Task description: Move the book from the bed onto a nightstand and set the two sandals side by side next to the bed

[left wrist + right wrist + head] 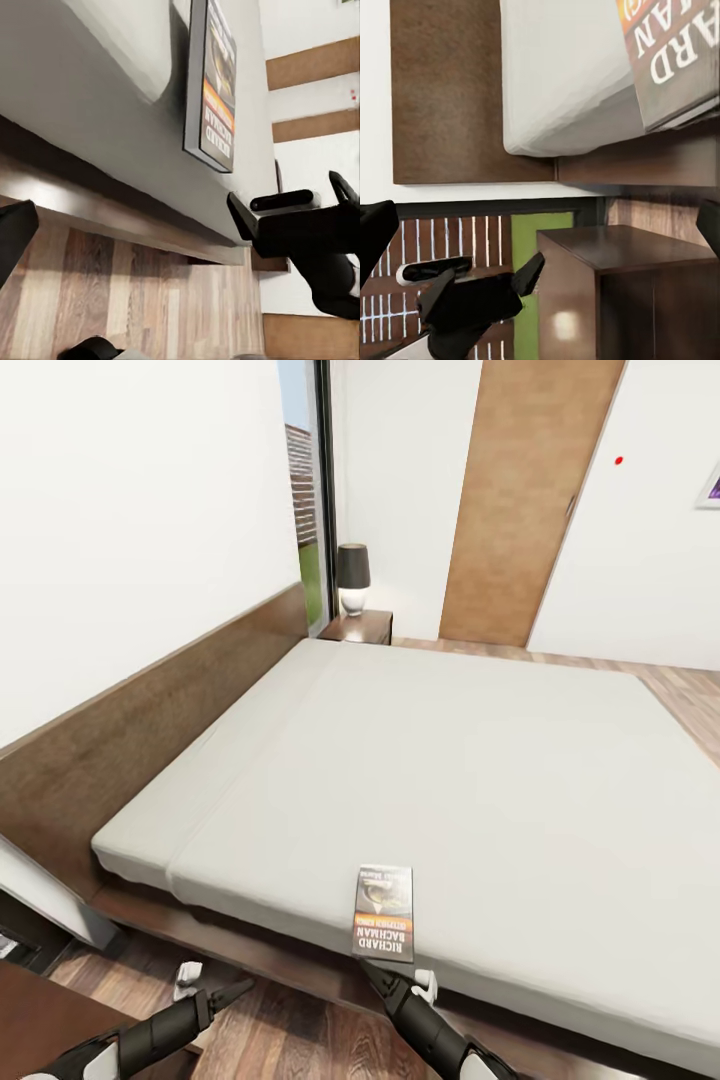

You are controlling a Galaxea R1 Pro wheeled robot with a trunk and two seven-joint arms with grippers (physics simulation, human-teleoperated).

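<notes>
The book (383, 912) lies flat on the off-white bed (450, 760), right at the mattress's near edge, its "RICHARD BACHMAN" lettering facing me. My right gripper (372, 970) is open just below the book's near end, over the dark platform rim, and is not touching it. In the right wrist view the book (675, 60) overhangs the mattress edge ahead of the open right gripper (542, 225). My left gripper (232, 992) hangs open over the floor, left of the book. In the left wrist view the book (214, 82) shows at an angle. The sandals are out of view.
One nightstand (357, 627) with a dark-shaded lamp (352, 575) stands at the bed's far corner beside the window. A second dark wooden nightstand (630, 292) sits close by at my left (40, 1010). The brown headboard (150, 710) runs along the left wall; wood floor lies below.
</notes>
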